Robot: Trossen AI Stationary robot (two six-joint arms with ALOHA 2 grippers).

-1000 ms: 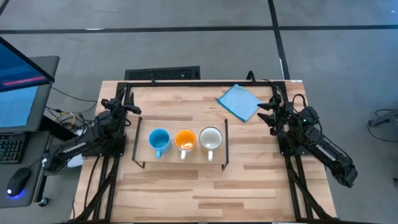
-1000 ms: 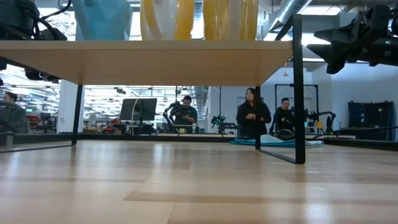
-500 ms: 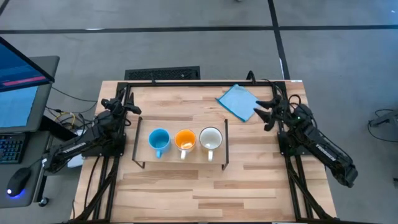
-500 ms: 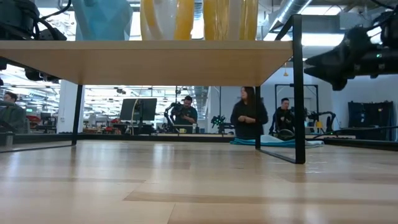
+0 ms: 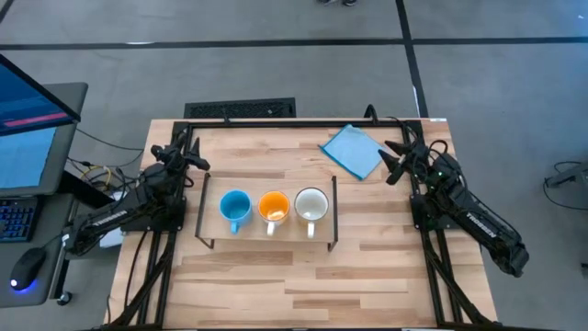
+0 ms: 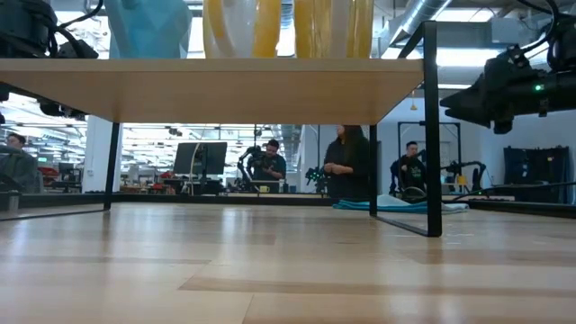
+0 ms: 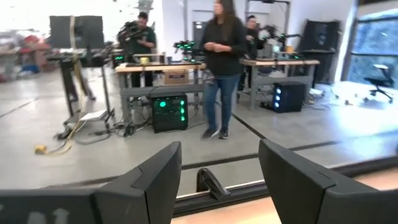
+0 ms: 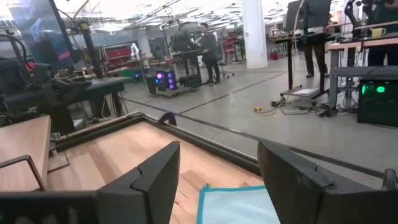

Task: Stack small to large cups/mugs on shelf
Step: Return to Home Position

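Three mugs stand in a row on the light-wood shelf (image 5: 266, 234): the blue mug (image 5: 235, 208) at the left, the orange mug (image 5: 274, 207) in the middle, the white mug (image 5: 311, 206) at the right. In the low view the shelf board (image 6: 216, 90) shows from below with the mugs' bases on top. My left gripper (image 5: 189, 153) is open and empty near the table's left far side. My right gripper (image 5: 393, 162) is open and empty at the right, beside the blue cloth (image 5: 353, 150).
A flat blue cloth lies at the far right of the table, also in the right wrist view (image 8: 239, 205). The shelf's black wire legs (image 6: 431, 135) stand on the tabletop. People stand in the room beyond the far edge (image 7: 221, 56).
My right gripper has moved toward the table's far edge and a little to the left, turning as it went, and stays open. A person in the room behind has walked to the left.
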